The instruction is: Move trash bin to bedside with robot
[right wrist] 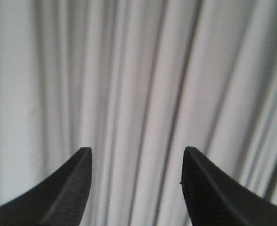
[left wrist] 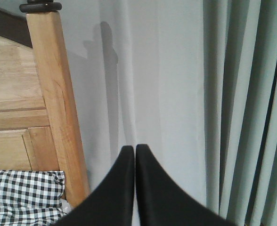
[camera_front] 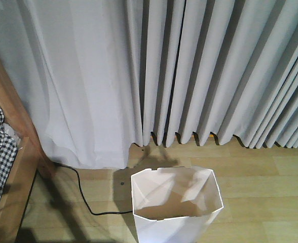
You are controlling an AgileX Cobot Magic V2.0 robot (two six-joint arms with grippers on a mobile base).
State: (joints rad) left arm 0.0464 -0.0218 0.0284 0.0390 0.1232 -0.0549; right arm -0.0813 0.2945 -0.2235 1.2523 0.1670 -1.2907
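Left wrist view shows the left gripper [left wrist: 134, 149] closest of all, its two black fingers pressed together tip to tip with nothing between them, so it carries nothing and is likely just parked out of the way while the base does the moving. Just beyond it and to its left stands one wooden bedpost [left wrist: 53, 103] with a dark cap, part of the bed [left wrist: 11, 117], and one patch of black-and-white checked bedding [left wrist: 20, 195] lies low beside that post; the post being this near suggests the robot is already close to the bedside. Behind the fingers hangs a pale curtain [left wrist: 176, 94]. Right wrist view shows the right gripper [right wrist: 136, 165] with its two fingers spread wide apart and empty, pointed only at curtain folds, so neither hand grips the bin. From the front-facing view, one white trash bin [camera_front: 175, 207] stands upright on the wooden floor [camera_front: 260, 202], below and ahead of both hands and touching neither, its open top empty as far as can be seen. It sits to the right of the bed frame with bare floor between them, so I judge some leftward travel remains. One black cable [camera_front: 83, 195] trails across the floor between bed and bin and could snag a pushed bin.
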